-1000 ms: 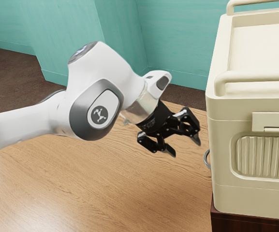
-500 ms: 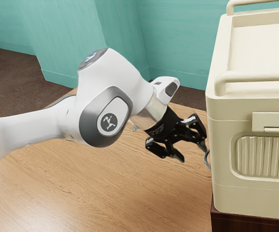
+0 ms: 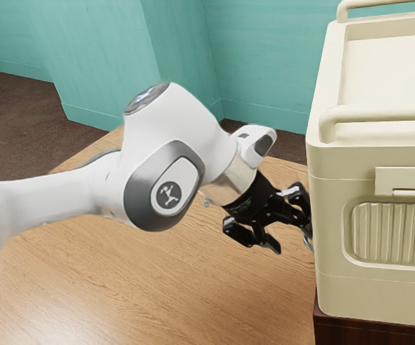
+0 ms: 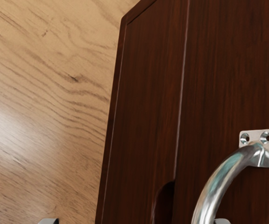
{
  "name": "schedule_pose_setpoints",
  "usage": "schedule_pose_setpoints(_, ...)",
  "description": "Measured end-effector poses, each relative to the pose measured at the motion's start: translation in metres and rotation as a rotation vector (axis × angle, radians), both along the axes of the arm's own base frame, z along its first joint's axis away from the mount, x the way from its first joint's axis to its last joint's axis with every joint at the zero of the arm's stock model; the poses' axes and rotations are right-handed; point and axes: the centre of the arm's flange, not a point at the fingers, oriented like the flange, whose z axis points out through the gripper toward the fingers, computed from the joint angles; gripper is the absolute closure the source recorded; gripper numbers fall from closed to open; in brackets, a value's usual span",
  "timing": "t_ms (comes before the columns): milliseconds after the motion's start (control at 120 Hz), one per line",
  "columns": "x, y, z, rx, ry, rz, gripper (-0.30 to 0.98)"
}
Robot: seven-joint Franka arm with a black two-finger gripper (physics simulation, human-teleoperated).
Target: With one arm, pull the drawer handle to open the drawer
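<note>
drawer handle (image 4: pixel 223 179), a curved bar of shiny silver metal, stands out from a dark red-brown wooden front (image 4: pixel 227 70), one end fixed there by a small square plate (image 4: pixel 258 148) with two screws. my black two-finger gripper (image 3: pixel 293 247) has its claw apart, the fingers spread, with the bar between the fingertips, close beside one of them; whether that one touches it i cannot tell. nor can i tell whether the drawer is out at all. in the exterior view the claw slants down, right by the side of a big cream box (image 3: pixel 336 165) with rounded bars on top and a ribbed panel (image 3: pixel 394 233). the box sits on a dark wooden cabinet (image 3: pixel 372 332). behind the gripper runs the white and grey arm (image 3: pixel 56 198), coming in from the exterior view's left. a pale wood-grain surface (image 3: pixel 157 287) spreads below it. farther off lie a dark brown floor (image 3: pixel 20 108) and, last, a teal wall (image 3: pixel 265 57).
</note>
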Motion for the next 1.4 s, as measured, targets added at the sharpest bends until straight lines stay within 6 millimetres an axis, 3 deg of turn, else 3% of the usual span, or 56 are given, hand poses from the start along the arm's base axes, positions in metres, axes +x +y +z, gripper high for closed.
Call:
schedule_pose_setpoints(217, -0.001, 0.002, 0.003, 0.006, -0.007, 0.001, 0.38)
schedule_pose_setpoints(633, -0.001, 0.007, 0.005, 0.014, -0.009, -0.004, 0.71)
schedule_pose_setpoints(825, -0.004, 0.010, 0.008, 0.016, -0.009, -0.002, 0.76)
schedule_pose_setpoints(1400, -0.027, 0.043, 0.014, 0.010, 0.002, 0.050, 0.79)
